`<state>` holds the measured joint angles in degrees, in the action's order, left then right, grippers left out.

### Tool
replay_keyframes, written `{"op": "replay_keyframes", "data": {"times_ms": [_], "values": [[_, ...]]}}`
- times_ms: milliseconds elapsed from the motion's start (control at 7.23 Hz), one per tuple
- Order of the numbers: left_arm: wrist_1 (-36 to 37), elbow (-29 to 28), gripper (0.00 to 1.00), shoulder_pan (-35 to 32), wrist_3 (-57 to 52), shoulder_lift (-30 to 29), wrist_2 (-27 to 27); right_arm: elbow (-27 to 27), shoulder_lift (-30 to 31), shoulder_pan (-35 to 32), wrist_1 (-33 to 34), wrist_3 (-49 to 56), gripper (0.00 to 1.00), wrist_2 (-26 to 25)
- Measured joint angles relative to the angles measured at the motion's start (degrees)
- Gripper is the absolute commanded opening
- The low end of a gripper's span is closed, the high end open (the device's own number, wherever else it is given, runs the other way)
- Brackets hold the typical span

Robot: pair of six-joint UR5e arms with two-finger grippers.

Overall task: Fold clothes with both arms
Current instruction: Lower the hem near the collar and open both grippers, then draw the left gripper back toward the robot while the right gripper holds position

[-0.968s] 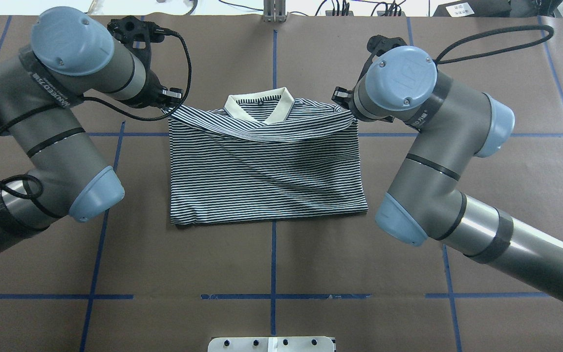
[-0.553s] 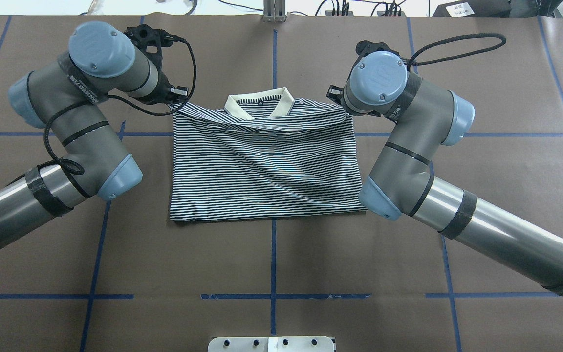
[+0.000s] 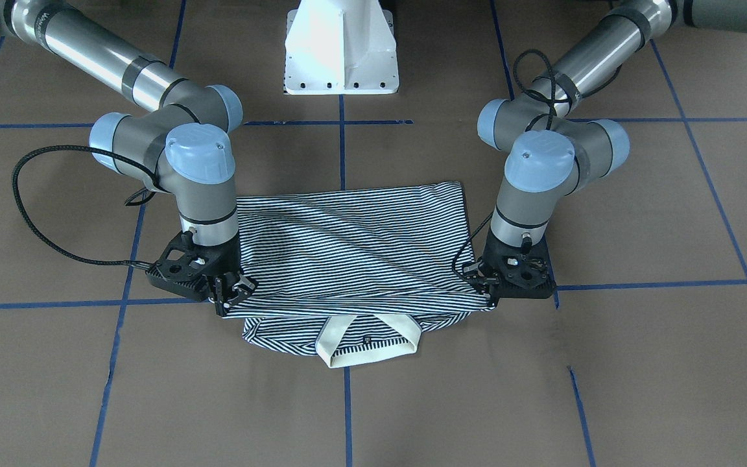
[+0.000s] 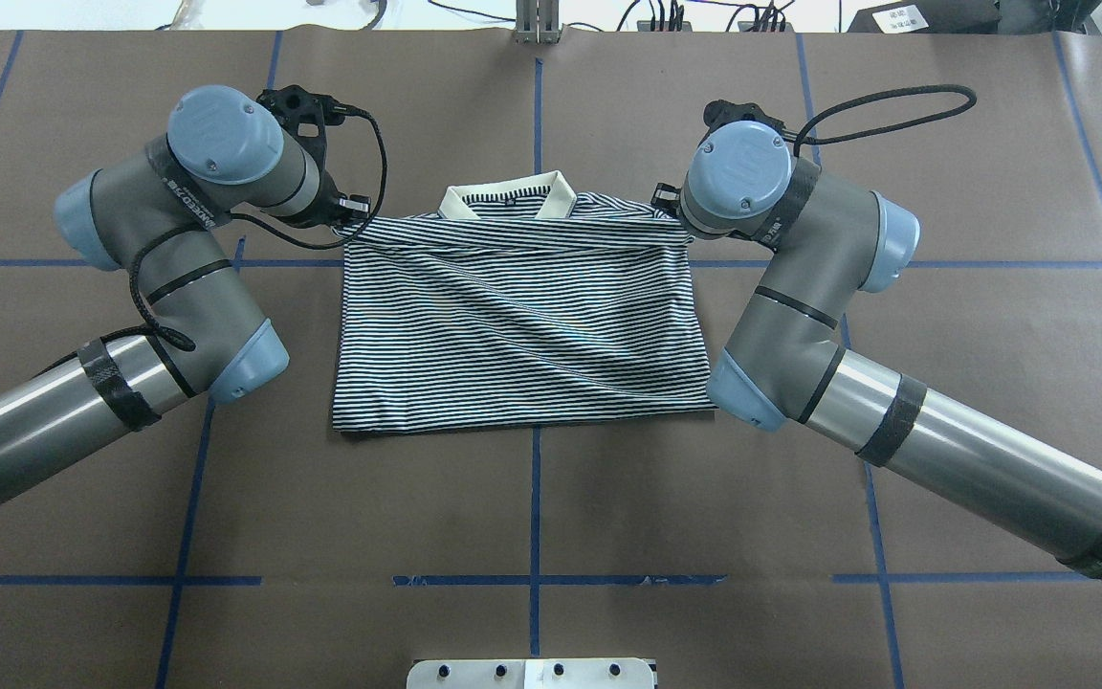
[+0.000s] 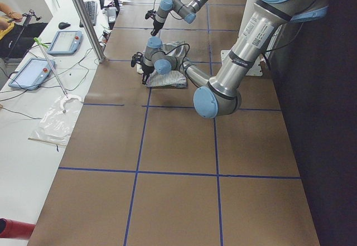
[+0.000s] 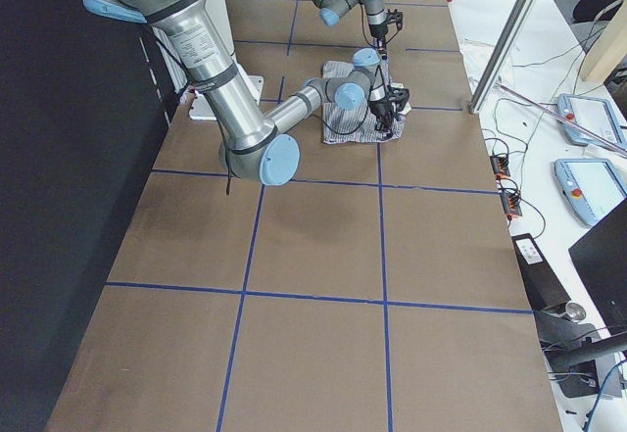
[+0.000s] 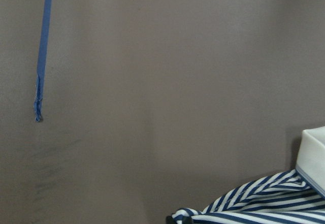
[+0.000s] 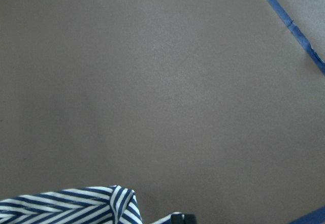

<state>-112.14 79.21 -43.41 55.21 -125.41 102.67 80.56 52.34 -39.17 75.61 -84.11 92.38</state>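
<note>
The striped polo shirt (image 4: 522, 325) lies folded in half on the brown table, its cream collar (image 4: 508, 199) at the far edge; it also shows in the front view (image 3: 347, 253). Its hem layer is drawn up as a taut straight edge just below the collar. My left gripper (image 4: 352, 212) is shut on that edge's left corner, low over the table, and also shows in the front view (image 3: 485, 288). My right gripper (image 4: 671, 206) is shut on the right corner, seen too in the front view (image 3: 234, 295). Wrist views show striped corners (image 7: 254, 209) (image 8: 76, 203), part of the collar and table with blue tape.
The white pedestal base (image 3: 341, 52) stands at the robot's side of the table. Blue tape lines (image 4: 536, 498) mark a grid on the brown cover. A side bench with tablets (image 5: 58, 42) and cables runs along the far edge, behind a metal post (image 4: 537, 19).
Both arms have come down and carried the held edge toward the collar. The edge sagged below the collar before and now runs straight just below it.
</note>
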Motion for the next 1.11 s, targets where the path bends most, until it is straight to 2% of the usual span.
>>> {"op": "replay_keyframes", "data": {"times_ms": [415, 830, 968, 1107], "values": [[-1.42, 1.95, 1.00, 0.86, -1.62, 1.00, 0.05, 0.61, 0.20, 0.38, -0.24, 5.16, 1.00, 0.36], [-1.86, 13.12, 1.00, 1.68, -4.35, 8.86, 0.65, 4.07, 1.71, -2.97, -0.41, 15.55, 1.00, 8.05], [-2.11, 17.79, 0.85, 3.12, -2.98, 12.98, 0.66, 5.64, 2.90, -3.48, -0.45, 16.84, 1.00, 9.44], [-2.28, 22.08, 0.65, 5.53, 0.74, 16.57, 0.53, 6.68, 3.72, -3.65, -0.46, 17.32, 1.00, 9.97]]}}
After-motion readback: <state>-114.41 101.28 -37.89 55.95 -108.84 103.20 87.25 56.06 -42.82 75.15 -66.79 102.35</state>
